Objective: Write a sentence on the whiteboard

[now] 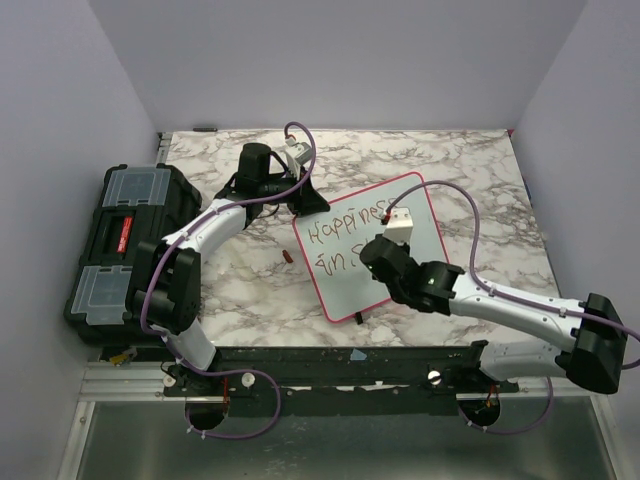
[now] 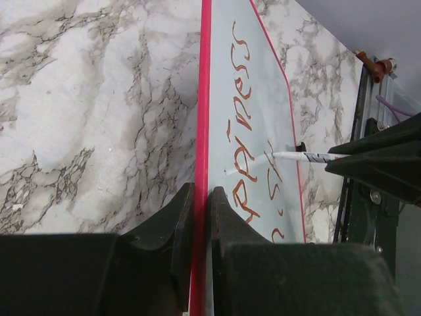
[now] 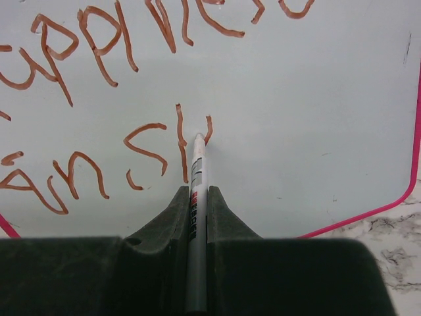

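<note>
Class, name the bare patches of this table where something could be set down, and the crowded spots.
Free: table behind the whiteboard to the back wall; the strip right of it; between left arm and whiteboard, bar a small red piece. Crowded: the whiteboard, with left gripper and right gripper on it.

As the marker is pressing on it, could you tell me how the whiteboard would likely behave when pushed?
The whiteboard is probably stiff: its pink frame runs straight in the left wrist view. It looks thin, so likely light, and might skid over the smooth marble table; the left gripper clamped on its edge seemingly guards against that.
</note>
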Robot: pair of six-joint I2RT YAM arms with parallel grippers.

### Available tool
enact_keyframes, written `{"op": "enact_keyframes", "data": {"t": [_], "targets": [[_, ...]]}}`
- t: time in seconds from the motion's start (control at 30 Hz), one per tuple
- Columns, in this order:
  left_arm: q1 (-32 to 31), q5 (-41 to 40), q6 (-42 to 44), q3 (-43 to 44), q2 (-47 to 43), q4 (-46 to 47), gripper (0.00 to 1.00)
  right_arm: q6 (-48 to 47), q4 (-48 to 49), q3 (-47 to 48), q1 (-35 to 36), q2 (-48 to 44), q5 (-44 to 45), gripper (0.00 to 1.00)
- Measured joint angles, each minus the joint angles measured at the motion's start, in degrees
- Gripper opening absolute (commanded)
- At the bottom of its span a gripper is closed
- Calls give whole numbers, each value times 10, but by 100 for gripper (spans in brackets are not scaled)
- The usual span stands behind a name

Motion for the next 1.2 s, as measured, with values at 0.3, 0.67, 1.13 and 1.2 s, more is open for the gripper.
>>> {"op": "enact_keyframes", "data": {"t": [0.3,0.67,1.13,1.2], "targets": [[0,0,0,0,0,0,0,-10,-5,28,-12,29,35,1],[0,0,0,0,0,1,0,-3,-12,15,-19,9,22,1],[0,0,0,0,0,0,0,9,-20,-4,-19,-13,-11,1],[0,0,0,0,0,0,0,9,-22,-2,-19,-9,-4,1]]}}
